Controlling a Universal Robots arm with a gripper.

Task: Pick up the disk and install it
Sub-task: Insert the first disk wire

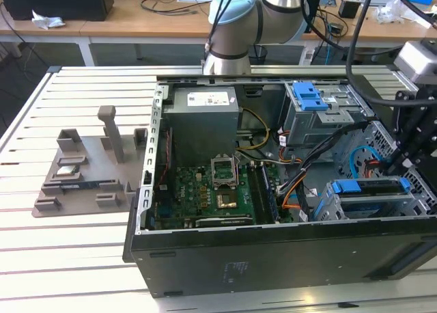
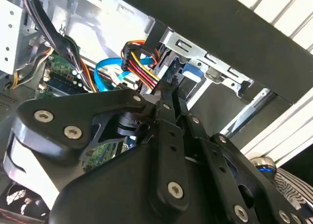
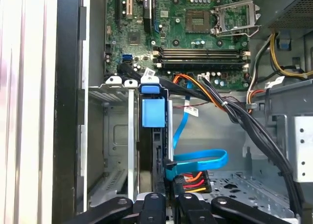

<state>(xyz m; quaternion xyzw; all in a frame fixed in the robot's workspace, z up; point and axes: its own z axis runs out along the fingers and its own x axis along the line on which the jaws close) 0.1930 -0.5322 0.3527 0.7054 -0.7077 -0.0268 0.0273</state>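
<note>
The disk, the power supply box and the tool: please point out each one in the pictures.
disk point(image 3: 152, 111), first wrist view, on its blue carrier tab.
power supply box point(image 1: 203, 121), exterior view, on its grey top face.
tool point(image 3: 166, 204), first wrist view, midway between the fingertips.

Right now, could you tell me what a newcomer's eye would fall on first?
The open computer case lying on the slatted table, its green motherboard exposed. At the exterior view's right, the gripper sits at the drive cage, where the disk stands on edge in its blue carrier.
</note>
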